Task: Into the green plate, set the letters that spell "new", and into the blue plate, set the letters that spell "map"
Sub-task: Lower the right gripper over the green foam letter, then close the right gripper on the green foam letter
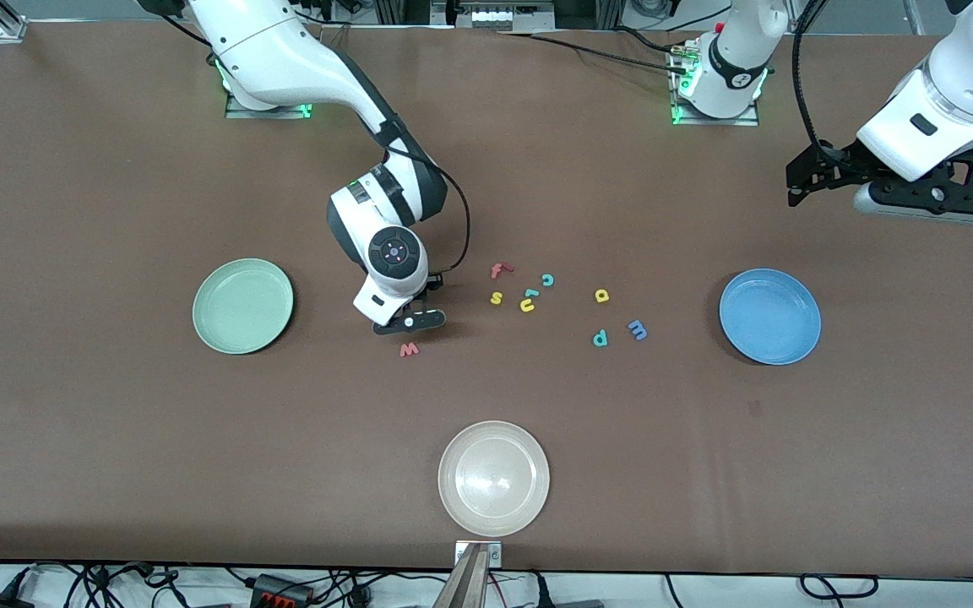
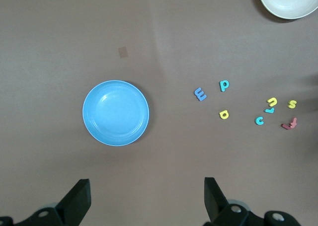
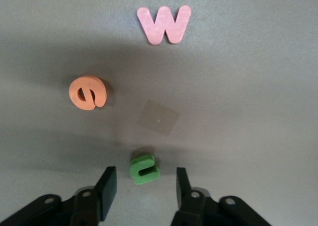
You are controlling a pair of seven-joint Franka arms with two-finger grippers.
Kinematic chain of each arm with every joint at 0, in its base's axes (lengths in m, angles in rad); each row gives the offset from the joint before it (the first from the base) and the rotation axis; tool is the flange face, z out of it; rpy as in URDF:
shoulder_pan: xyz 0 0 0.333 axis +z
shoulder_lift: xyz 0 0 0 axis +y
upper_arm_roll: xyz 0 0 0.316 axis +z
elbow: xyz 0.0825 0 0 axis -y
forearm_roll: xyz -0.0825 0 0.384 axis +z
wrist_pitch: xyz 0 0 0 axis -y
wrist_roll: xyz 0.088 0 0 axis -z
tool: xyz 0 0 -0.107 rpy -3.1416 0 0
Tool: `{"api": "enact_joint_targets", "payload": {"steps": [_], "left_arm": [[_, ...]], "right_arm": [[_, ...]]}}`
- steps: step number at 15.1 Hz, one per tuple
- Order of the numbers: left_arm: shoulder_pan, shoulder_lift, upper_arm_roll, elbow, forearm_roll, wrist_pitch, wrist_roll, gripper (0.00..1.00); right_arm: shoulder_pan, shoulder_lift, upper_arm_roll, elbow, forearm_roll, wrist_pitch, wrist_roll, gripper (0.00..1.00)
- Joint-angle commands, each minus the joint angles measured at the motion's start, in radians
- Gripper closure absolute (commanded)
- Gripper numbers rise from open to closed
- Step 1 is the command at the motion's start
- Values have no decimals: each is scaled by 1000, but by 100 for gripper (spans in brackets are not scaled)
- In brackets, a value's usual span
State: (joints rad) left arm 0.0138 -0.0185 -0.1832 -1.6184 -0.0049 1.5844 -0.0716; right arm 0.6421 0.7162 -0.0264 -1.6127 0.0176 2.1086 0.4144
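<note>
Letters for "new": green n sits on the table between the right gripper's 2 fingertips, w/ a gap showing on each side, so jaws are partly spread around it, not pinching. Orange e lies near it, flat on the table, and pink w lies nearer the front cam than the gripper, just beside it. In the front view the n and e are hidden under the right gripper, which is low over the table between the green plate and the loose letter cluster.

Letters for "map": blue m, yellow a and teal p lie close together toward the left arm's end, near the blue plate but apart from it.

Other letters on the table: red f, yellow s, teal c, and yellow u touching a small teal piece.

Whitish plate sits closest to the front cam, around mid-table.

Left gripper hangs high over the table's end by the blue plate, fingers spread wide, holding nothing; the arm waits.
</note>
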Motion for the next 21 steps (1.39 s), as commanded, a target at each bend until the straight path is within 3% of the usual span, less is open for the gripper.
{"api": "enact_joint_targets", "payload": {"steps": [1,21], "left_arm": [[-3,15,-2,35,14,-26,-13,0],[-3,15,-2,35,14,-26,-13,0]], "right_arm": [[5,-3,-6,-24,8,28,-42,46],[11,17,-6,-30,15,68,-43,55]]}}
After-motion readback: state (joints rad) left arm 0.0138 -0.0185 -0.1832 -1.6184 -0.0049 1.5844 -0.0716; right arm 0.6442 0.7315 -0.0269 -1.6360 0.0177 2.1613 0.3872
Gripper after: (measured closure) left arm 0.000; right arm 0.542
